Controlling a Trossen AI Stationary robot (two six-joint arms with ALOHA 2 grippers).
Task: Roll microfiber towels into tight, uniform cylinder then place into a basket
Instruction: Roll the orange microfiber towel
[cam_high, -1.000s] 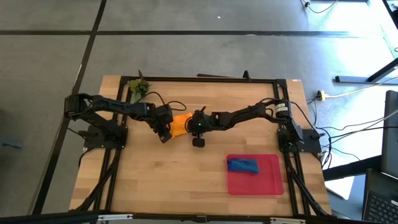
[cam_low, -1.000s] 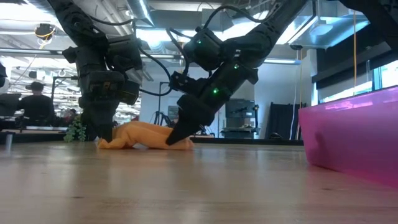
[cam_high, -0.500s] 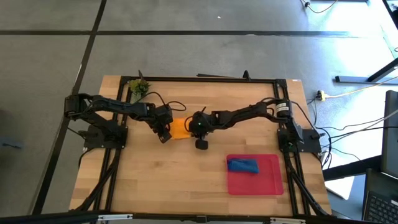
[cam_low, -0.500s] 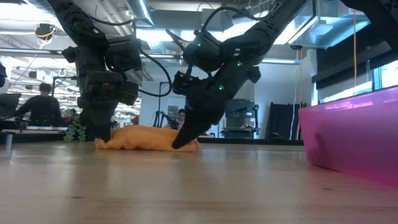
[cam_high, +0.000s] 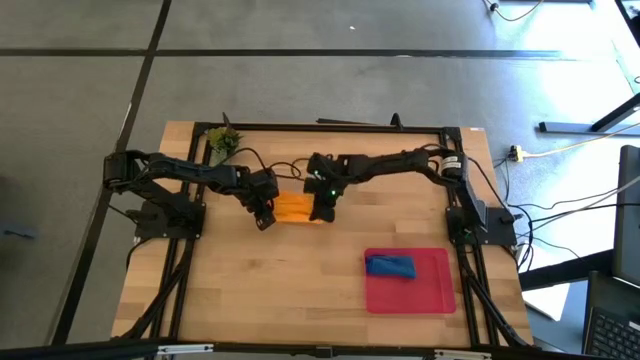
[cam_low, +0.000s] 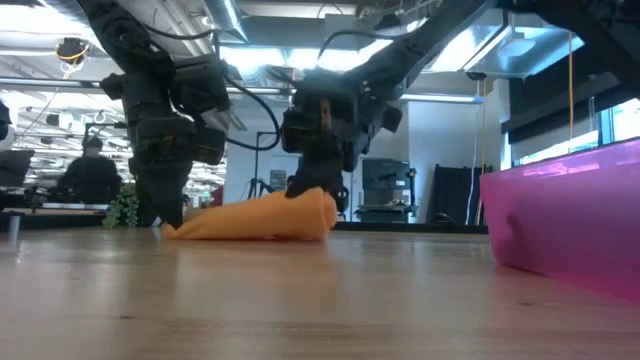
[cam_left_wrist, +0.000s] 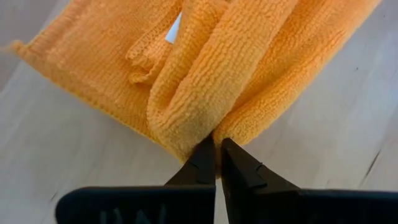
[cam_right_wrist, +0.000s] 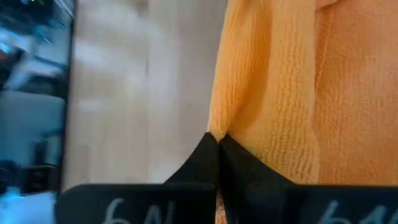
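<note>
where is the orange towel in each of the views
High view: orange towel at the table's middle, between both end effectors.
Low view: left of centre, lying on the wood.
Left wrist view: fills the upper picture, pinched at its edge.
Right wrist view: fills the right side, pinched at its edge.
Shared landmark: the wooden table.

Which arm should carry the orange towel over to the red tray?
Right, probably. The right claw pinches the orange towel on the side nearer the red tray; the left claw grips its far end.

orange towel (cam_high: 293, 207), blue towel (cam_high: 390, 266), red tray (cam_high: 436, 283), black tools
</note>
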